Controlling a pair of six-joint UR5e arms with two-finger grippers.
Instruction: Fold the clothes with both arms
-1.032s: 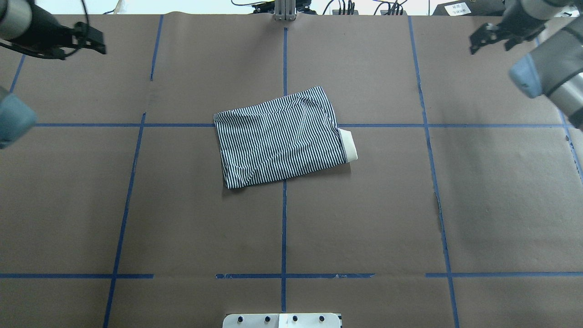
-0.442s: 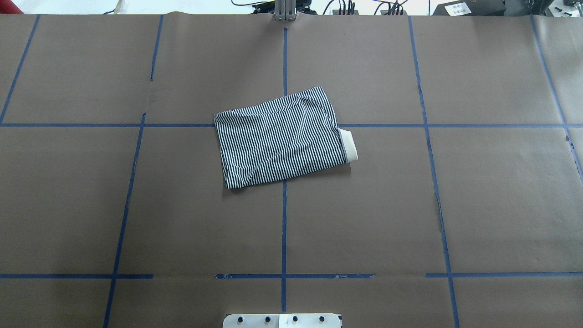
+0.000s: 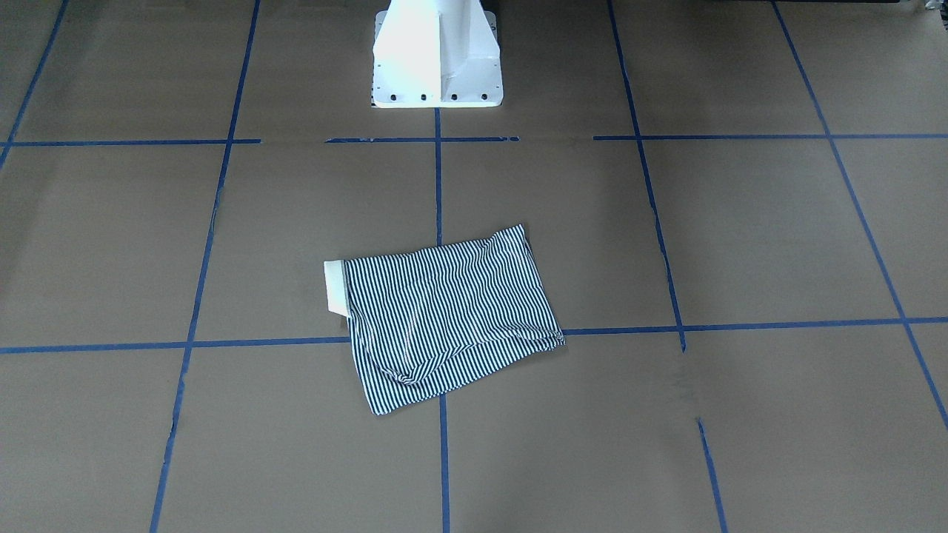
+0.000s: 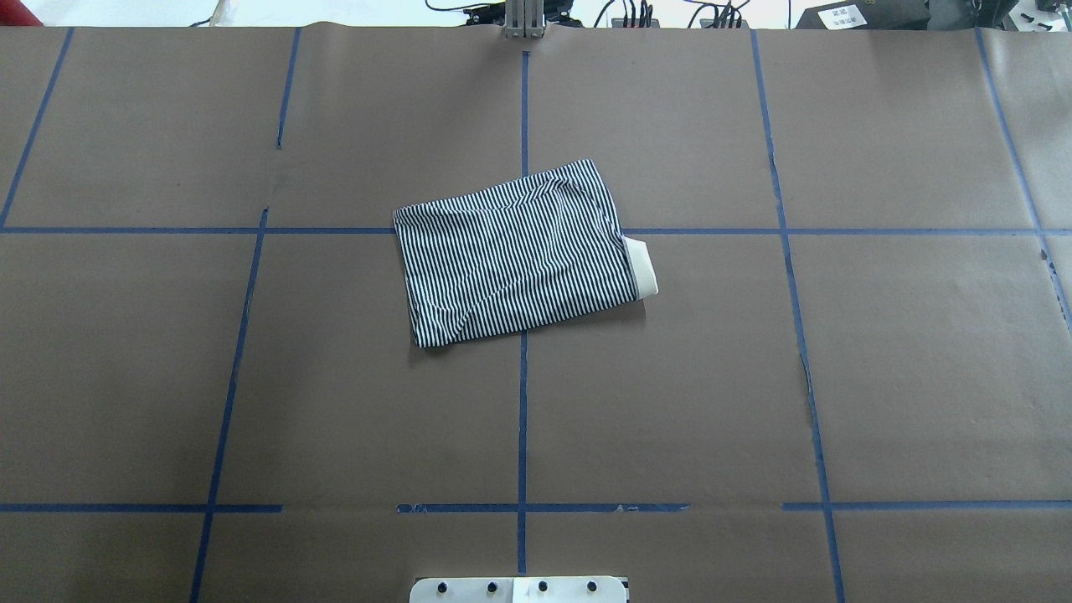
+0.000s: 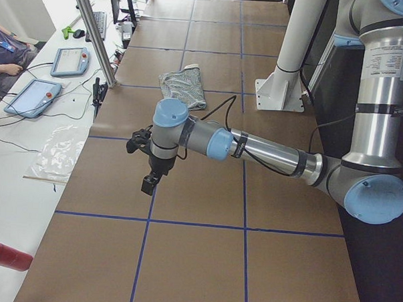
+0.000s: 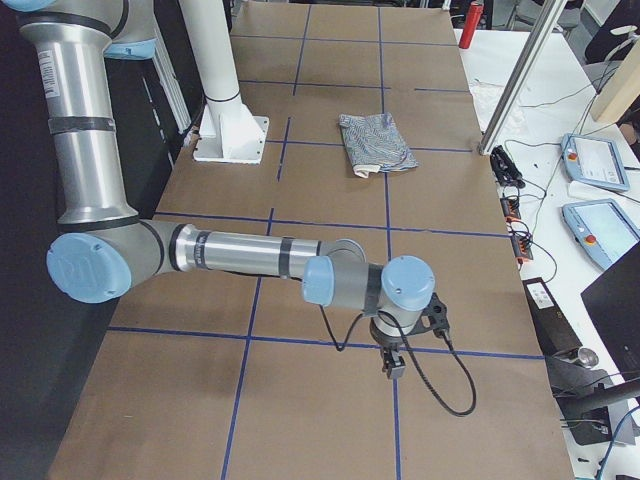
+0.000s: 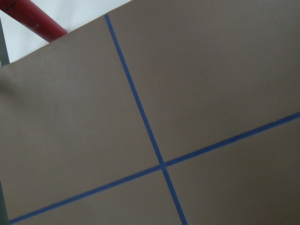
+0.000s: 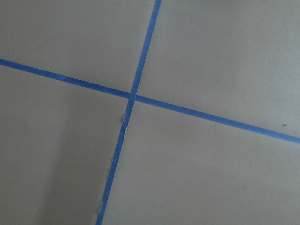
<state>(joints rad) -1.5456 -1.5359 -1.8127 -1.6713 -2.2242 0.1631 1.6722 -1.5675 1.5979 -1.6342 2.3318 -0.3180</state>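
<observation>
- Polo shirt [image 4: 515,251] [image 3: 444,318] lay folded into a compact, slightly skewed rectangle near the middle of the table [image 4: 921,377], flat on the brown paper cover.
- It sat over the crossing of two blue tape lines [image 4: 522,402]. Both side views showed it in front of the white pedestal base [image 3: 437,59], apart from it: [image 5: 183,89], [image 6: 375,143].
- Cream collar [image 4: 641,268] [image 3: 335,285] stuck out from under the striped layers on the edge toward the robot's right. No placket or logo visible.
- Neither arm touched the shirt, and neither showed in the overhead or front-facing views.
- Left arm [image 5: 255,147] was stretched out well above the table's left end, well apart from the shirt. Left gripper [image 5: 148,183] pointed down above the paper. Seen only from the side, so can't tell whether its jaws were apart or together.
- Right arm [image 6: 240,255] was stretched the same way over the table's right end. Right gripper [image 6: 392,368] pointed down above the paper near a tape line. Jaw state also can't be told.
- Left wrist view showed only paper, a tape crossing and part of a red cylinder [image 7: 37,21] off the paper's edge, the same one lying beside the table [image 5: 6,256].
- Right wrist view showed only paper and a tape crossing [image 8: 131,97].
</observation>
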